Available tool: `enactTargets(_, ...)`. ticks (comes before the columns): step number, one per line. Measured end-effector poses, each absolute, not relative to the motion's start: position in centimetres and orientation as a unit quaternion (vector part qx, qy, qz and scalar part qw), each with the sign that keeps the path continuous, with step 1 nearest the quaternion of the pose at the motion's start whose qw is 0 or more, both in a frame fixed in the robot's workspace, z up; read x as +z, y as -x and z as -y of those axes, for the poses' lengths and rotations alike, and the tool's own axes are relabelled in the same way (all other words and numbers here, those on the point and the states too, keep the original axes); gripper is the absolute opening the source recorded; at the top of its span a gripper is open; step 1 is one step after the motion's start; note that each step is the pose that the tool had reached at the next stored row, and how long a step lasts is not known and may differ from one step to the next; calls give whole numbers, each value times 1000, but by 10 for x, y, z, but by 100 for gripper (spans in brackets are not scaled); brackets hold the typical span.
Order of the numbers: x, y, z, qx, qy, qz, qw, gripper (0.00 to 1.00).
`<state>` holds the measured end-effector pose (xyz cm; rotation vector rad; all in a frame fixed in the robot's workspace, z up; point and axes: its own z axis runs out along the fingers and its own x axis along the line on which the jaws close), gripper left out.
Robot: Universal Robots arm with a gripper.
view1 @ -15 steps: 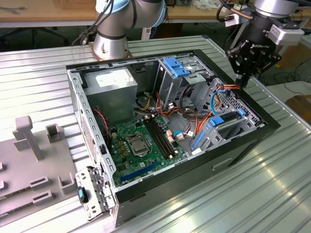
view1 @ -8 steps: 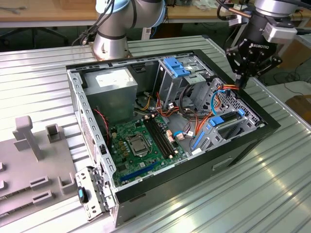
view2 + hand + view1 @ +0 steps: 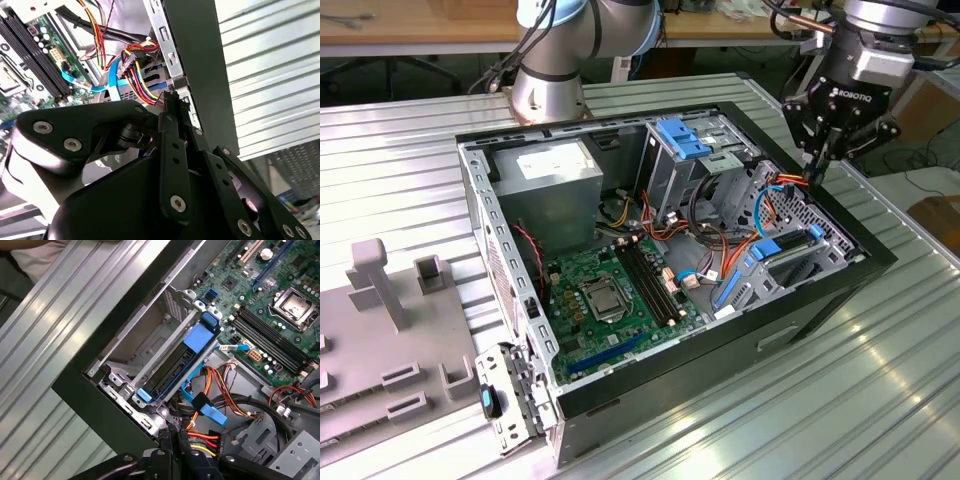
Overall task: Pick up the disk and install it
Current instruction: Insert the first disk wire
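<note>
The disk [image 3: 167, 371] lies in the metal drive cage at the case's edge, a dark flat face framed by bright blue rails with a blue tab at one end. That cage [image 3: 790, 252] is at the exterior view's right of the open computer case. My gripper [image 3: 817, 168] hangs just above the case's right wall with its fingers nearly closed. In both wrist views the fingertips [image 3: 169, 100] are at a bundle of red, yellow and orange wires [image 3: 202, 440] beside the cage. Some of the wires are caught between the fingers.
The case [image 3: 650, 400] lies open on a ribbed metal table [image 3: 820, 400]. Inside are a grey power-supply box [image 3: 555, 175], a green motherboard [image 3: 610, 290] and a blue latch [image 3: 682, 135]. A grey fixture [image 3: 390, 330] stands at the left, the arm's base [image 3: 548, 90] behind.
</note>
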<state>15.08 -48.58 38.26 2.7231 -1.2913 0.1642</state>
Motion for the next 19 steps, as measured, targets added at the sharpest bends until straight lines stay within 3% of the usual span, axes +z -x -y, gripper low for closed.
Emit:
enactTargets(14, 381, -151, 488, 44, -821, 565, 70, 16)
enactTargets(16, 381, -151, 490, 38, -818, 570, 62, 16)
enactTargets(18, 381, -151, 490, 25, -815, 578, 44, 16)
enactTargets(19, 381, -151, 490, 23, -810, 584, 43, 16)
